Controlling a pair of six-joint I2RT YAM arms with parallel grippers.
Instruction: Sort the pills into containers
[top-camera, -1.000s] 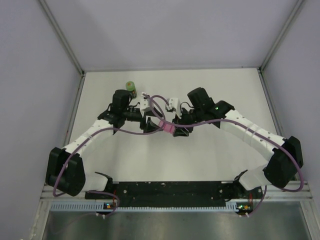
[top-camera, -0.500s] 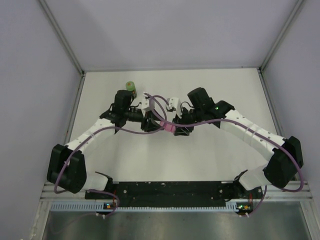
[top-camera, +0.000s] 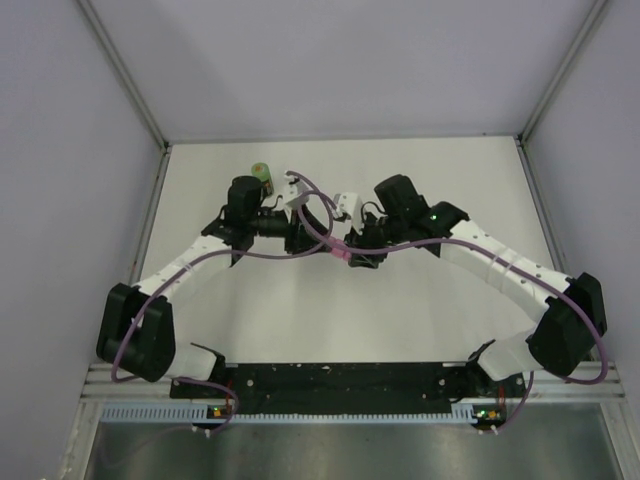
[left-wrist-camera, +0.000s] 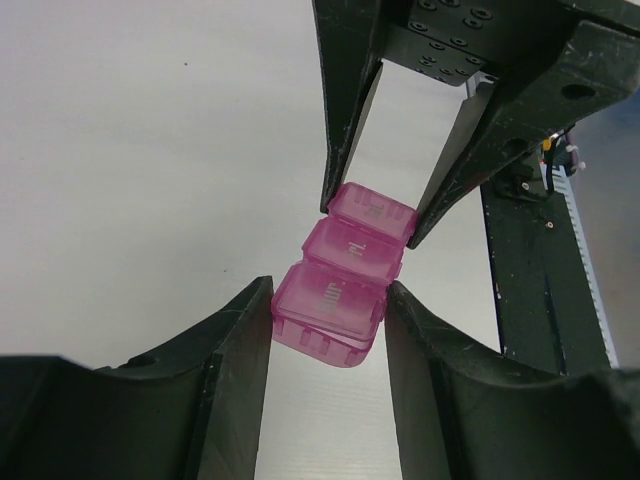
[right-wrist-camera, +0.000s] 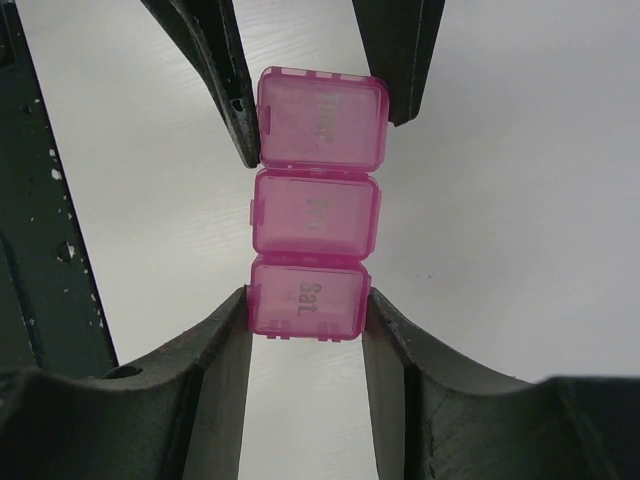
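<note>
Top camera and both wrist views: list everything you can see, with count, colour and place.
pill box: one, bright pink translucent, three joined compartments with lids shut, mid-table, gripped at both ends
bottle: one, green, upright, back left of the table, behind the left arm
table: one, white, walled on three sides
base plate: one, black, near edge
cables: purple, running along both arms
left arm: one, white and black, reaching to the centre
right arm: one, white and black, reaching to the centre
left tool: black, shut on one end compartment
right tool: black, shut on the compartment marked Sat
</note>
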